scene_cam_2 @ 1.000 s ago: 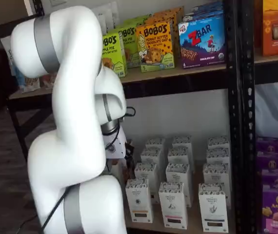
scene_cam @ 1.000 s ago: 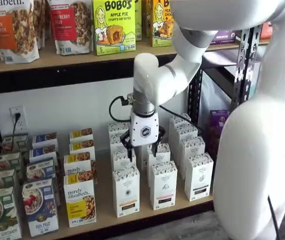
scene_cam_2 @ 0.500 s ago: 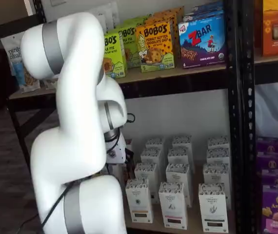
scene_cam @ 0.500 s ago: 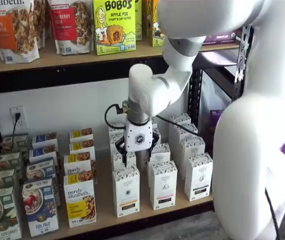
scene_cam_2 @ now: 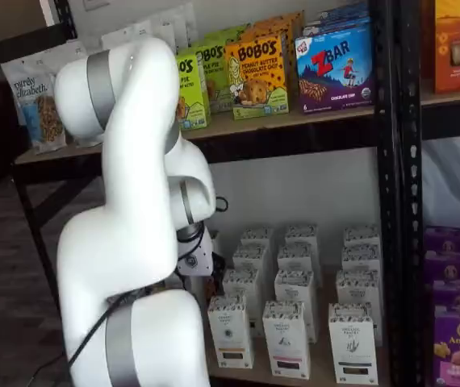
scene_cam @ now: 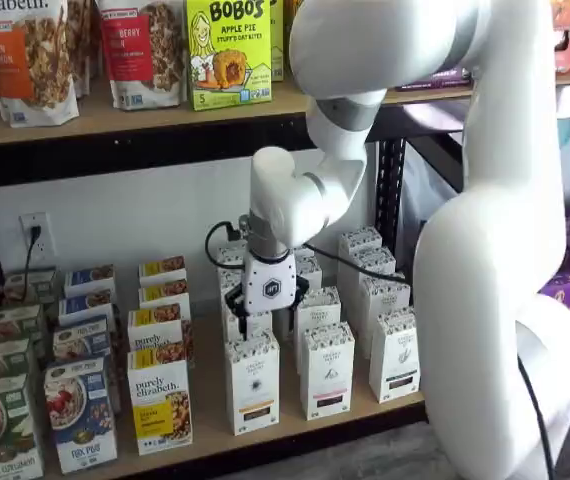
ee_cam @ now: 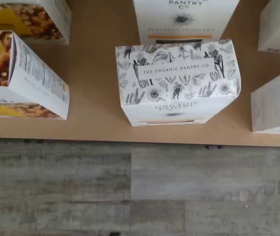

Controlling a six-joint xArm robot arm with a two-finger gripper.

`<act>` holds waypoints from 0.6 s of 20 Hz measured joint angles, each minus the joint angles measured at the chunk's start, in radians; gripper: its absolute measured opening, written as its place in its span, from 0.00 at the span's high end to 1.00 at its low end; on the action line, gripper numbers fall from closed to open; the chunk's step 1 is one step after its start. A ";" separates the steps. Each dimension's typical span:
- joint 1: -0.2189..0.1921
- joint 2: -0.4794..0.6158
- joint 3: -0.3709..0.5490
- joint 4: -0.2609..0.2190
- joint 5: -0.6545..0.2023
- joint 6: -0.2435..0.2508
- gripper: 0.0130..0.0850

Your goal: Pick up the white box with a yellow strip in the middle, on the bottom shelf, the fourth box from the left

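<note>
My claw [scene_cam: 265, 312] hangs over the front row of white cartons on the bottom shelf [scene_cam: 295, 432], the bench for this pick. Only its black fingers flanking the white body show, with cartons behind them, and it is wide open; no box is held.

The white box [scene_cam: 252, 383] stands upright at the front edge of the bench, at the left end of the white cartons, just beside the purely elizabeth box [scene_cam: 159, 403]. In the wrist view its speckled top reading "THE ORGANIC PANTRY CO." [ee_cam: 177, 73] sits near the middle, with the orange strip on the front face below it.

Procedure for the step in hand, as I judge it:
1. Centre the claw over the patterned top.
2. Align the fingers with the carton's narrow sides.
3. Descend straight; neighbouring cartons stand near on the right and behind, so a skewed approach could tip them.
4. Close only once both fingers straddle the carton.
</note>
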 joint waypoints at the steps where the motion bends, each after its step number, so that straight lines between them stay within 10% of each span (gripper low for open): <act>1: -0.001 0.011 -0.011 -0.003 -0.003 0.002 0.00; 12: -0.014 0.152 -0.164 -0.022 -0.001 0.007 0.00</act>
